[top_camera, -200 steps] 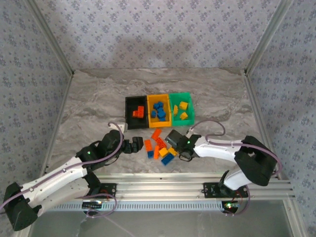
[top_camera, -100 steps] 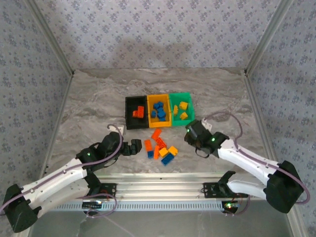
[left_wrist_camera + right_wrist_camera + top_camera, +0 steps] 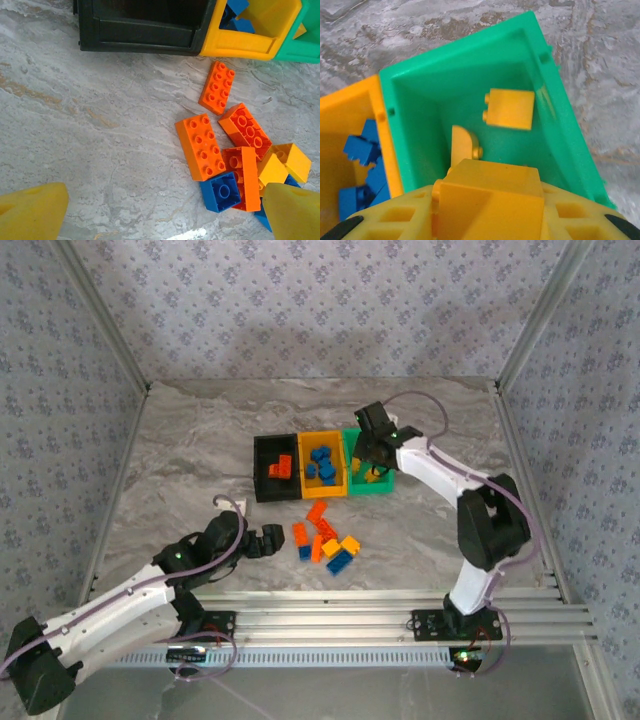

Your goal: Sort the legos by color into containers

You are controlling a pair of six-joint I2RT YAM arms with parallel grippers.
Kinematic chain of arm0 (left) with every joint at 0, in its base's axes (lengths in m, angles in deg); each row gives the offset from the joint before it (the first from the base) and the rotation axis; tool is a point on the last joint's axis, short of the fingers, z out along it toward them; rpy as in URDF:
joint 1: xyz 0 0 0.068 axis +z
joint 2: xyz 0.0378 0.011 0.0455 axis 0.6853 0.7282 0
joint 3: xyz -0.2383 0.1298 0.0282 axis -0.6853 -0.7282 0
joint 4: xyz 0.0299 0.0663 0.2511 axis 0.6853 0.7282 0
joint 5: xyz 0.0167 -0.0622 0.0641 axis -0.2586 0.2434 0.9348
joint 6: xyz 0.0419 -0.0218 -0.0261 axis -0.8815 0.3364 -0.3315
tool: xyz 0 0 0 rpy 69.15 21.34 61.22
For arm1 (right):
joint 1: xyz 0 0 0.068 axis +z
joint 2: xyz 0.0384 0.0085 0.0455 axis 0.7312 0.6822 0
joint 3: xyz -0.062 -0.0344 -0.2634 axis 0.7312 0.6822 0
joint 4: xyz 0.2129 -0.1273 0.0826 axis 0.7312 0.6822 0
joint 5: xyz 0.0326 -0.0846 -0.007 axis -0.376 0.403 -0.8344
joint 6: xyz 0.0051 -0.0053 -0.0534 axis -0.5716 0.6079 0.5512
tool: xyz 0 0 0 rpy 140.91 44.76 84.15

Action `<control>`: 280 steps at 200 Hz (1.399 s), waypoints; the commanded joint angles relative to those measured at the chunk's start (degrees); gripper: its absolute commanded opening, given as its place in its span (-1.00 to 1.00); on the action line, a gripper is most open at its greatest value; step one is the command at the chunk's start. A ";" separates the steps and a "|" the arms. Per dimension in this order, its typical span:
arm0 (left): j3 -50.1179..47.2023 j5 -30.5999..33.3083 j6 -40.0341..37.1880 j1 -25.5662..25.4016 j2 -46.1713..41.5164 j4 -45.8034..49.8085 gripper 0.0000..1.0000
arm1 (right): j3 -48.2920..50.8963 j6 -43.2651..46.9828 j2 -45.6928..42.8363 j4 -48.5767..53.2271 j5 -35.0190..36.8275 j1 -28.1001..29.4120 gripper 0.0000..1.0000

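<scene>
My right gripper hangs over the green bin, shut on a yellow lego held between its yellow fingers. Three more yellow legos lie inside that green bin. The yellow-orange bin holds blue legos, and the black bin holds orange-red ones. Loose legos lie in a heap in front of the bins. My left gripper stands open just left of that heap, low over the table. Its fingers have nothing between them.
Metal frame posts rise at both sides and a rail runs along the near edge. The right arm's cable loops above the green bin. Bare marble table lies left of the bins and behind them.
My right arm has swung from the heap up and back to the green bin, carrying the yellow lego. The left arm has hardly moved.
</scene>
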 commanded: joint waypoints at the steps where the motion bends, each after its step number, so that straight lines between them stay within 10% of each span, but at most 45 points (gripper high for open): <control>1: -0.65 -1.24 1.45 0.36 -0.24 0.70 0.99 | -4.40 1.02 3.96 3.76 2.41 -0.94 -0.26; 73: 0.27 -1.80 2.79 1.16 0.30 2.61 1.00 | -7.31 -0.83 1.45 2.13 1.33 0.25 0.31; 189: 10.71 -8.24 -5.64 -0.77 26.41 -8.50 0.63 | 31.93 -8.25 -35.57 -6.03 4.74 13.58 0.35; 280: 17.13 -8.27 -7.86 -0.47 43.93 -10.44 0.49 | 39.22 -11.14 -47.24 -4.38 5.74 15.12 0.36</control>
